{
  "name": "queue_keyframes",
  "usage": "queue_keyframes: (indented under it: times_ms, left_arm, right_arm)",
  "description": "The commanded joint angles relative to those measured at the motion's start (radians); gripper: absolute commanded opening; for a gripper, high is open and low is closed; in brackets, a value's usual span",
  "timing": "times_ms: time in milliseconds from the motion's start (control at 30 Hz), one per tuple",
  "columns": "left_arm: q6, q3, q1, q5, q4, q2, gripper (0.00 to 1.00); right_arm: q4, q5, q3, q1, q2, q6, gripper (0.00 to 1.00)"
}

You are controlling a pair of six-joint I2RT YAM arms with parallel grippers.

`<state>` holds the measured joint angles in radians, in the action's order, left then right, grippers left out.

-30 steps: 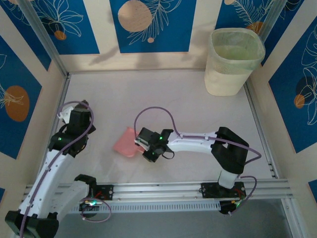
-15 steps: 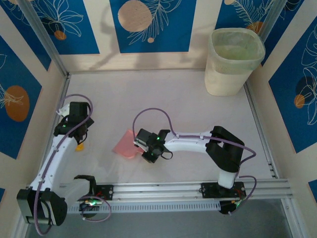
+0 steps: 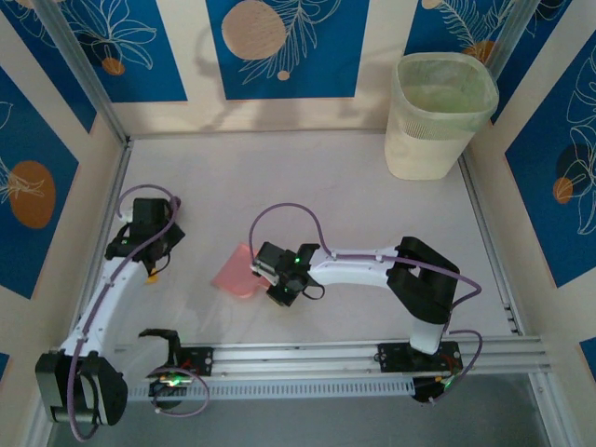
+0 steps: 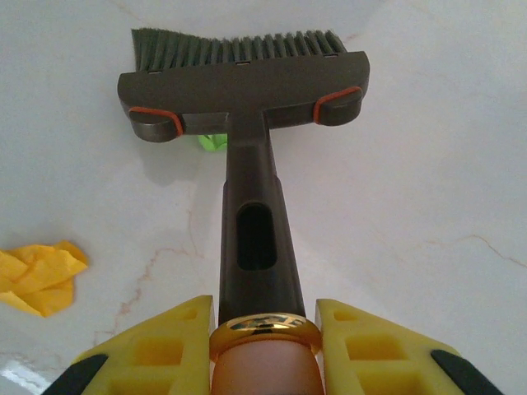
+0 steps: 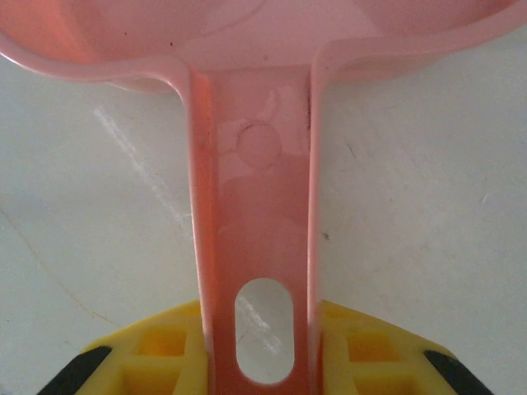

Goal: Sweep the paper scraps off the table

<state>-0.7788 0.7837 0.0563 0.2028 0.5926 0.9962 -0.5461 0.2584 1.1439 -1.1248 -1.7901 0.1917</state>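
My left gripper is shut on the handle of a dark brush whose bristles point away over the table. A green paper scrap peeks out just behind the brush head. A yellow-orange scrap lies to the brush's left. From above, the left gripper is near the left rail, with the orange scrap just in front of it. My right gripper is shut on the handle of the pink dustpan, which lies flat at mid-table beside the right gripper.
A pale translucent waste bin stands in the far right corner. Aluminium rails run along the near edge and both sides. Open tabletop lies between the dustpan and the back wall.
The left arm has unfolded along the left rail and its gripper has shifted slightly away and to the right, uncovering the orange scrap. The right gripper and dustpan have stayed in place.
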Motion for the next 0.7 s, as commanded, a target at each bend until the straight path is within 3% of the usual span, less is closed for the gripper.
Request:
queue_keyframes:
  times_ms: [0, 300, 667]
  left_arm:
    - [-0.004, -0.035, -0.009, -0.135, -0.012, -0.041, 0.0]
    - [-0.031, -0.095, 0.019, -0.354, -0.034, -0.091, 0.0]
    - [-0.023, -0.108, 0.152, -0.462, -0.043, -0.119, 0.0]
  right_arm:
    - [-0.006, -0.015, 0.02, -0.006, -0.008, 0.006, 0.0]
    - [-0.006, -0.016, 0.013, 0.031, -0.005, 0.029, 0.0]
    - [0.003, -0.011, -0.014, 0.122, 0.015, 0.089, 0.0]
